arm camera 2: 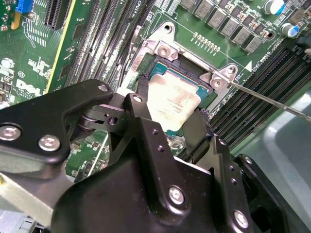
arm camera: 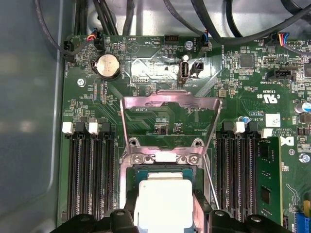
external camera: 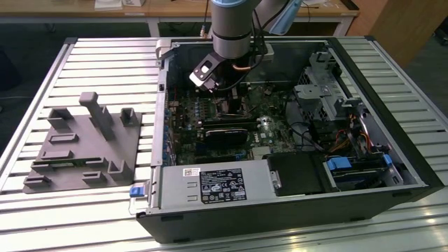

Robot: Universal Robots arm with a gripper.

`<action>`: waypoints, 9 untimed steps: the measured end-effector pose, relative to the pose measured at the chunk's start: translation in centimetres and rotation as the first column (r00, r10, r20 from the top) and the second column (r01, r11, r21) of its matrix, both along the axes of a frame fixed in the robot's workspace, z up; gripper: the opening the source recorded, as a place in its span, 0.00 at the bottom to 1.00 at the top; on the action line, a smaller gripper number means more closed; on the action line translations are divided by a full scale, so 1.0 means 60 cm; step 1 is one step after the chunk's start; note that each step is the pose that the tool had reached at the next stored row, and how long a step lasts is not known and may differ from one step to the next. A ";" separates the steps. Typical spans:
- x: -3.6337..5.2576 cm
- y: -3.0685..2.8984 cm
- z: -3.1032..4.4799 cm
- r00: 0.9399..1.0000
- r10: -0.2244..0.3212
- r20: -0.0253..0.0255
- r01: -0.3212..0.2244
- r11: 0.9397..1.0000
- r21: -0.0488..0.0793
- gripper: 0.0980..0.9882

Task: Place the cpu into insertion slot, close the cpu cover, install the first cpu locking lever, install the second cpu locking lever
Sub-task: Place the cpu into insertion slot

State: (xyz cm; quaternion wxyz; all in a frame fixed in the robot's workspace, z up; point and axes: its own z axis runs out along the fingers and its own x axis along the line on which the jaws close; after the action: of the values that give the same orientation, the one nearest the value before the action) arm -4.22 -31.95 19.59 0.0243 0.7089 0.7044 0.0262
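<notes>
Cpu (arm camera: 164, 199) gripped by claw (arm camera: 165, 213) at insertion slot (arm camera: 165, 158), seating unclear; cpu cover (arm camera: 170, 100) flipped open.

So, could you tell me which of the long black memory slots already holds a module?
The outermost slot of the bank next to the blue connector: a green board stands in it, while the others are empty.

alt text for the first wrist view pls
The pincer grips the cpu, silver top facing the camera, at the insertion slot on a green motherboard. Beyond it the cpu cover is swung open, with long black memory slots on both sides of the socket.
</notes>
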 end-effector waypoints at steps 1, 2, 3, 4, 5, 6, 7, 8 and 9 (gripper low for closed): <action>0.000 0.0000 -0.001 1.000 0.000 0.000 0.000 1.000 0.000 0.49; 0.000 -0.0001 -0.002 1.000 0.000 0.000 0.000 1.000 0.000 0.49; 0.000 -0.0002 -0.002 1.000 0.000 0.000 0.000 1.000 0.000 0.49; 0.000 -0.0002 -0.003 1.000 0.000 0.000 0.000 1.000 0.000 0.49; 0.000 -0.0003 -0.003 1.000 0.000 0.000 0.000 1.000 -0.001 0.49; 0.000 -0.0002 -0.003 1.000 0.000 0.000 0.000 1.000 0.000 0.49; 0.000 -0.0002 -0.003 1.000 0.000 0.000 0.000 1.000 0.000 0.49; 0.000 -0.0002 -0.003 1.000 0.000 0.000 0.000 1.000 0.000 0.49; 0.000 -0.0002 -0.003 1.000 0.000 0.000 0.000 1.000 0.000 0.49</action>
State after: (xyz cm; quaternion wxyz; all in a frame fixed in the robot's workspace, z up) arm -4.22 -31.96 19.40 0.0243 0.7088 0.7045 0.0261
